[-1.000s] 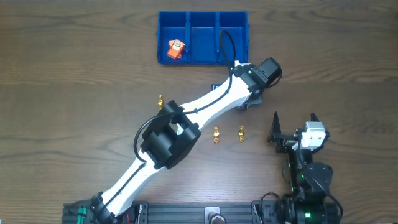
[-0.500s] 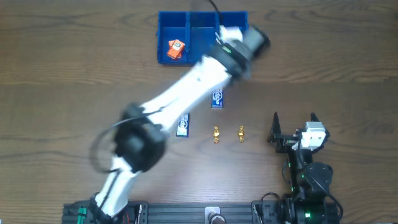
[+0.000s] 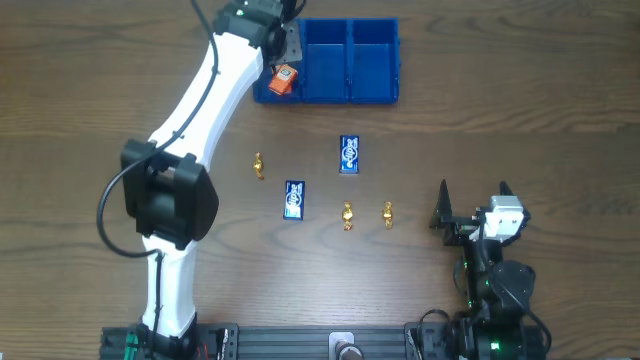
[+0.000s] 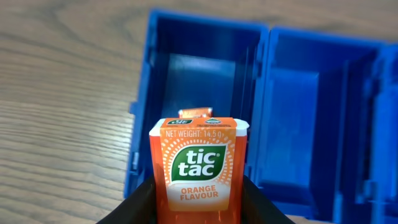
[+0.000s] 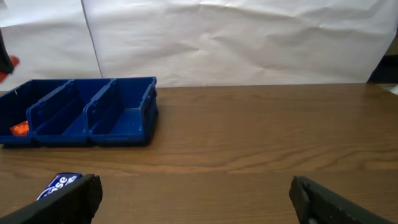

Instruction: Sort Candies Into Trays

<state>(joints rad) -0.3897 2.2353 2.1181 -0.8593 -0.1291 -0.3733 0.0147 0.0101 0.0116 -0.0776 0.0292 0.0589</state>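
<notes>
the right gripper (image 3: pixel 473 188) sits nearest, just ahead of its base at the right of the table (image 3: pixel 560 120), its fingers spread wide with nothing between them. just to its left lie a gold candy (image 3: pixel 387 214) and a second gold candy (image 3: pixel 347 215), side by side and a little apart. left of those is a blue packet (image 3: pixel 294 200), lying lengthwise. a bit farther out and to the left rests a third gold candy (image 3: pixel 259 165), and near the middle of the table lies a second blue packet (image 3: pixel 349 155), well apart from the tray. at the far side stands the blue tray (image 3: pixel 374 96) with three compartments in a row. two orange boxes lie in the left compartment, while the middle and right ones hold nothing. the left arm stretches up the left side of the table to this end of the tray, and the left gripper (image 4: pixel 199 205) has its fingers clamped on a third orange box (image 4: pixel 199 165), held upright by its sides over the tray's left compartment, with one of the first two showing just behind it on the compartment floor.
</notes>
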